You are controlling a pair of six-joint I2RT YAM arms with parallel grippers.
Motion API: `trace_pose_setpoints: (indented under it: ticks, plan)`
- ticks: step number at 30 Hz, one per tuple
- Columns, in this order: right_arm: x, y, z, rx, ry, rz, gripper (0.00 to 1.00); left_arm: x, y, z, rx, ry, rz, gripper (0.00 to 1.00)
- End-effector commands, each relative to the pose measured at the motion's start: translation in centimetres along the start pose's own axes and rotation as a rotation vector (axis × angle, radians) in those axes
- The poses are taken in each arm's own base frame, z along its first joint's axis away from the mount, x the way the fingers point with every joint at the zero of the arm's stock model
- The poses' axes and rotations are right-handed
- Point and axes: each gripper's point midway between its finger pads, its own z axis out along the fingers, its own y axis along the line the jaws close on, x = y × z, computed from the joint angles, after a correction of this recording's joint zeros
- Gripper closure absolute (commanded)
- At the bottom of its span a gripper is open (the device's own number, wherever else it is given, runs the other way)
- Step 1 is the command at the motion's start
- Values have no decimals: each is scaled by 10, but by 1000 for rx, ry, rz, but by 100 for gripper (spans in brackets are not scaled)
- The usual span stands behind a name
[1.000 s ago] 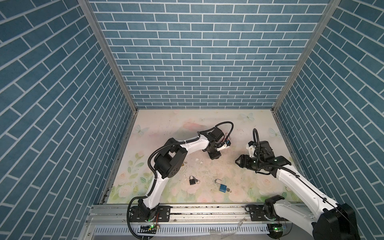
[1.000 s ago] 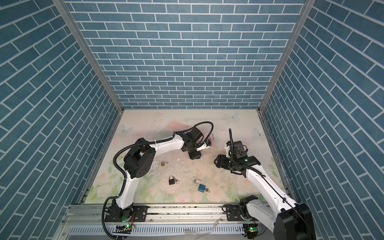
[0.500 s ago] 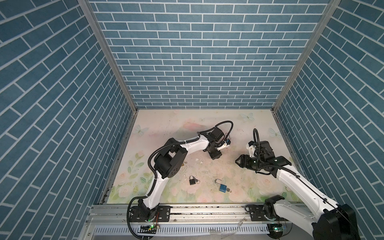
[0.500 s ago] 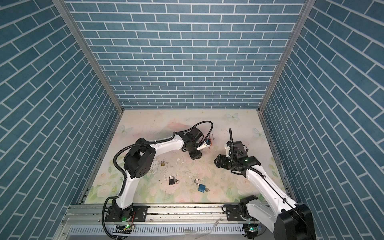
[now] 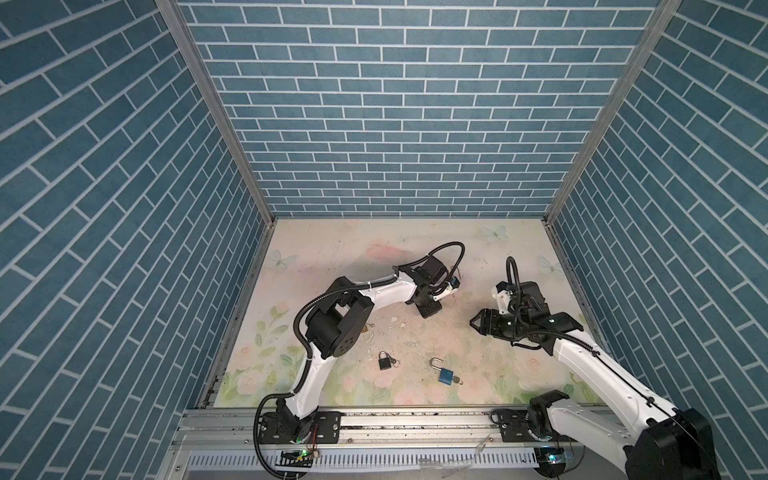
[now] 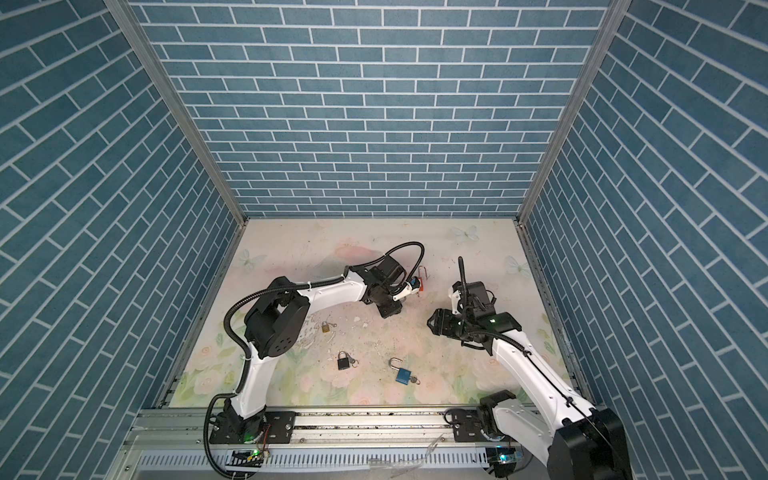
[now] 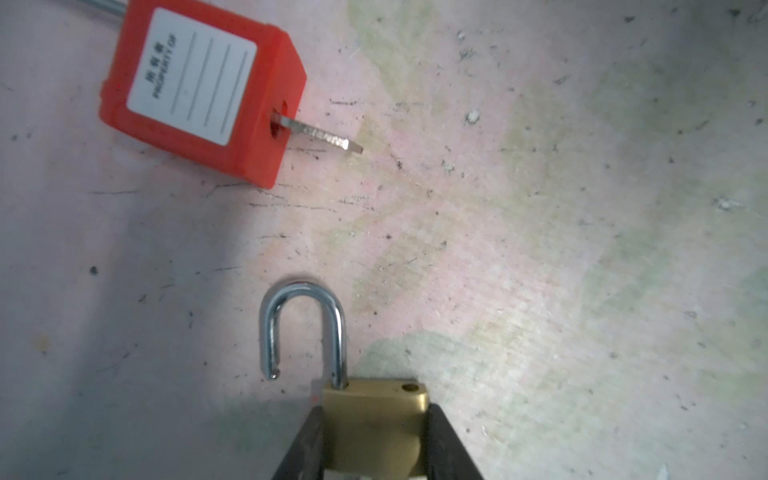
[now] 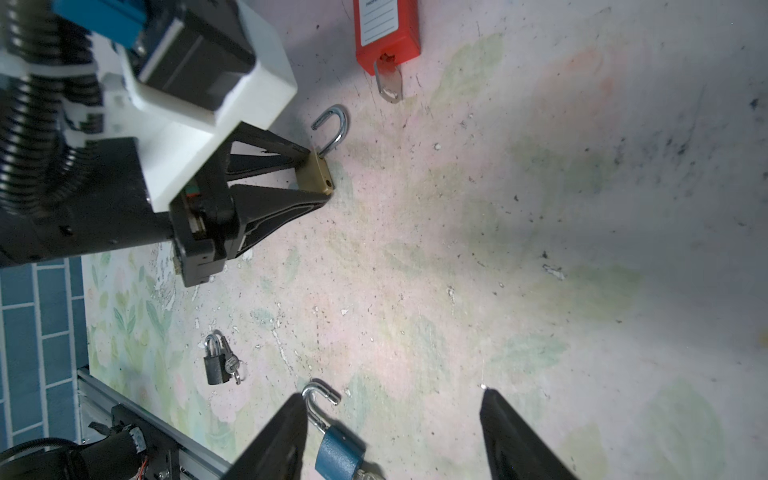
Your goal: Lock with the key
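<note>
One brass padlock (image 7: 374, 419) sits clamped between the left fingers (image 7: 442, 436), its open shackle (image 7: 303, 328) pointing straight away from them toward the red padlock (image 7: 199, 95) (key (image 7: 320, 135) stuck in it) lying near on the table (image 7: 540, 249). The shackle's free leg faces away from its hole (image 7: 410, 387), so it probably needs swinging round first. The right fingers (image 8: 511, 432) stand apart, empty, well off. No container shows.

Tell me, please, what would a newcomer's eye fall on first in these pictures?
First, the left tool clamped on a brass padlock whose shackle stands open, near the middle of the table. Just beyond it, apart, lies a red padlock with a key sticking out of its end. Nearer the front edge lie a black padlock and a blue padlock; the right tool hangs open.
</note>
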Motion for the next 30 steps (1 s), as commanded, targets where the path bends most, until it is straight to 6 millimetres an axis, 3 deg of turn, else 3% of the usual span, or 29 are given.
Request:
trace_pose_setpoints:
  ticks: [1, 5, 10, 14, 19, 24, 30]
  plan:
    - [-19, 18, -16, -66, -94, -71, 33, 28, -9, 0, 6, 77, 0, 78]
    - [-37, 33, -33, -105, -194, -115, 32, 20, -12, -22, -19, 14, 18, 85]
    - [-59, 64, -57, -212, -300, -197, 32, -1, -23, -67, -101, -113, 76, 89]
    - [-74, 78, -72, -246, -366, -250, 32, -10, -40, -90, -148, -188, 149, 91]
    - [-89, 69, -73, -153, -380, -220, 32, -10, -63, -106, -138, -271, 264, 92]
    - [-96, 68, -77, -118, -381, -197, 32, -6, -98, -132, -59, -479, 482, 93]
    - [-81, 87, -67, -234, -265, -253, 33, -3, -102, -159, -129, -620, 570, 93]
